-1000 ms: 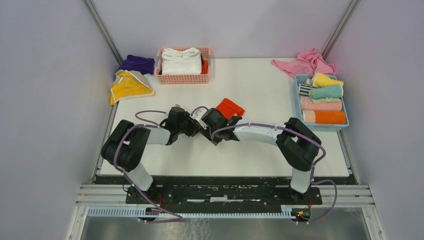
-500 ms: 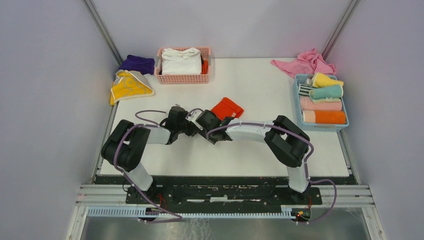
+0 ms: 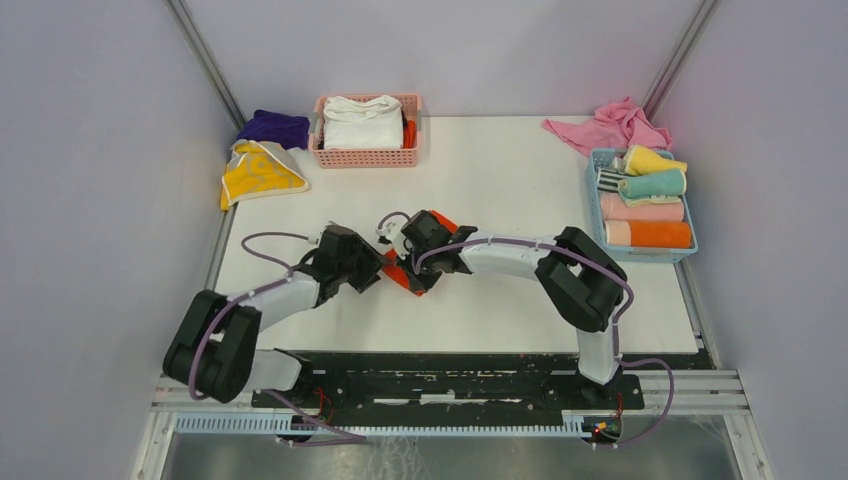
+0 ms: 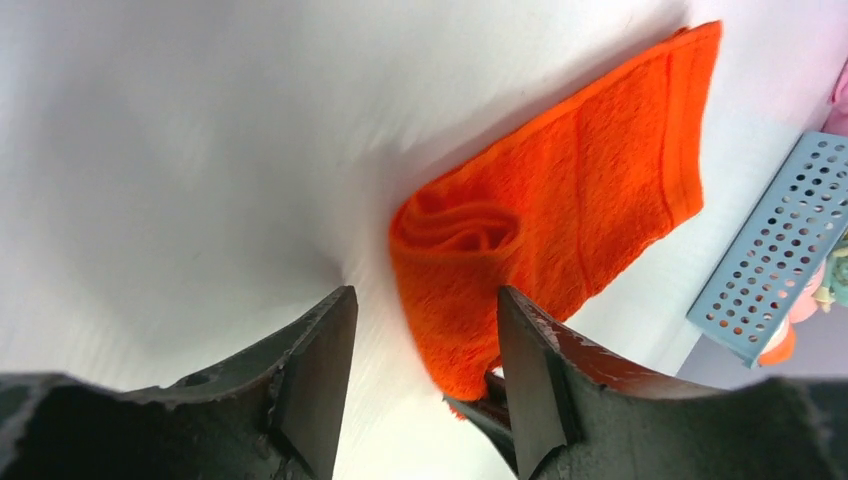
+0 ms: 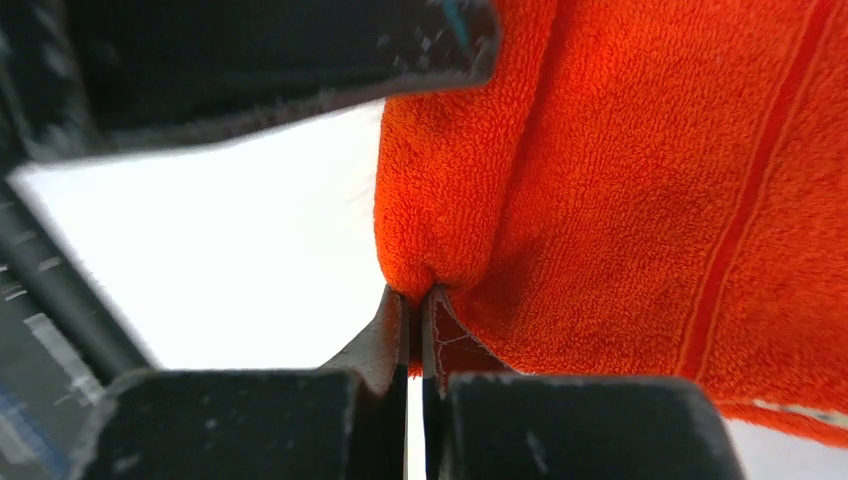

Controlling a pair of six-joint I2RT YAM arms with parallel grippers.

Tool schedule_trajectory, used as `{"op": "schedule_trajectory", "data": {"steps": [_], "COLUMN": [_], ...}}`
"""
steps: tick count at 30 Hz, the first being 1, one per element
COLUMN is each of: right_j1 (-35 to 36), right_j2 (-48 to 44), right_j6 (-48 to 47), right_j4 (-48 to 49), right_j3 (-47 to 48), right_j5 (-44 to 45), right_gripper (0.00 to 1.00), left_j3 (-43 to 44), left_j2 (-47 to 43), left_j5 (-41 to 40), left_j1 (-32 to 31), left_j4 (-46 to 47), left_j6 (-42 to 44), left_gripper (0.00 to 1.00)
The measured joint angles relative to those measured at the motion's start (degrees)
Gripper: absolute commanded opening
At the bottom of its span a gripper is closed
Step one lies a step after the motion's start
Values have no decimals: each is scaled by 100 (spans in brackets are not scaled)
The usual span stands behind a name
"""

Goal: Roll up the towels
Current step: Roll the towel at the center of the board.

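Observation:
An orange-red towel [image 3: 398, 277] lies on the white table near the middle, one end rolled into a short coil [image 4: 462, 228] and the rest flat [image 4: 620, 150]. My right gripper [image 3: 412, 272] is shut on the towel's rolled edge [image 5: 440, 230], its jaws pinched together on the fold [image 5: 415, 300]. My left gripper [image 3: 372, 274] is open [image 4: 425, 375], with the roll's near end just ahead of it and next to its right finger [image 4: 530, 380]. Yellow [image 3: 258, 170] and purple [image 3: 275, 127] towels lie at the far left.
A pink basket [image 3: 366, 156] with folded white cloth stands at the back. A blue basket [image 3: 640, 252] with several rolled towels stands at the right, and its corner shows in the left wrist view [image 4: 770, 270]. A pink cloth [image 3: 610, 125] lies behind it.
Both grippers have moved nearer and left, close together. The whole orange-red towel has slid nearer and to the left, and its far part still lies flat.

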Motion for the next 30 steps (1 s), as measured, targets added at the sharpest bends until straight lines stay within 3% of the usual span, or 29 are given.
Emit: {"op": "schedule_trajectory", "data": {"steps": [6,12,21,30], "right_j1": [-238,-802,-1342,-1725], "right_j2": [-160,-166,63,651], "right_j6": [901,2107,3858,4916], "right_j4": [595,1659,3440,4083], "right_j3": [-623,-1259,-1888,-2022], "right_j5": [-1961,-3224,-4059,-4507], "right_gripper": [0,0,2,2], "left_j3": [-146,-208,-251,-160], "left_j2": [-1287,-2081,-1912,-1217], "left_j5": [-273,-354,-105,275], "left_j1": [13,13,13,13], "left_j4": [-1113,-1696,-1860,-1397], "left_j6": [190,197,199,197], "left_gripper": [65,66,68,68]}}
